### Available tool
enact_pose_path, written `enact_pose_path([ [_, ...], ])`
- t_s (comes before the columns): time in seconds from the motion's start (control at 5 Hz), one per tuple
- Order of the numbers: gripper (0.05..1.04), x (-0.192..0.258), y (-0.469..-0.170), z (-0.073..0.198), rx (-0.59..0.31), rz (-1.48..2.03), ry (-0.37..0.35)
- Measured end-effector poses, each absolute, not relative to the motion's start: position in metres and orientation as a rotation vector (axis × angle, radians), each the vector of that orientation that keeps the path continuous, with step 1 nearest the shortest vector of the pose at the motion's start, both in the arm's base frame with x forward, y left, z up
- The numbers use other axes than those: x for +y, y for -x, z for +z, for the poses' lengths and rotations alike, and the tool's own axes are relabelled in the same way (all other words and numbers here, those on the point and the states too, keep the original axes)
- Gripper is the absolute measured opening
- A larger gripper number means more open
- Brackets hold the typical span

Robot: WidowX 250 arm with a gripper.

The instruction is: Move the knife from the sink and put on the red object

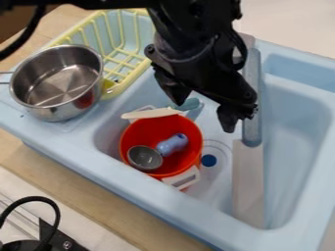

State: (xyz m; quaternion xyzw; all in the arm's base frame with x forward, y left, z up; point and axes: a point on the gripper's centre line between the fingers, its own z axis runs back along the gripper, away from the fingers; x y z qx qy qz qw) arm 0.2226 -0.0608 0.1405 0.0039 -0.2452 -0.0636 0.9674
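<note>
The black gripper [203,115] hangs over the sink [108,139], behind and to the right of the red pot [132,137]. Its fingers stand wide apart, one near the knife's handle, the other farther right. The knife's pale blade [153,113] lies along the far rim of the red pot, and its teal handle points right beneath the gripper. Whether the handle touches a finger is hard to tell. In the pot sits a grey, round-headed utensil [144,158] with a blue handle.
A metal saucepan [62,78] stands on the sink's left ledge, beside a yellow rack [124,60]. A long grey-blue bar [252,117] and a pale strip [249,184] run front to back, right of the gripper. The blue drain spot [208,160] is right of the pot.
</note>
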Motion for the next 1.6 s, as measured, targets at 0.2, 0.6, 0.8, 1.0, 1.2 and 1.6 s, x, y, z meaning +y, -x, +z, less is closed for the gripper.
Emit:
enact_pose_path([
  [0.2,0.997,-0.06,-0.221,0.137,-0.484,-0.128,-0.011],
  [0.6,0.997,-0.076,-0.232,0.132,-0.463,0.015,-0.001],
  [0.8,0.997,-0.081,-0.24,0.129,-0.481,0.073,0.01],
  [1.0,0.998,-0.086,-0.248,0.127,-0.504,0.142,-0.009],
  [1.2,0.997,-0.094,-0.256,0.122,-0.499,0.185,-0.032],
  [1.6,0.998,-0.099,-0.258,0.097,-0.433,0.232,-0.044],
])
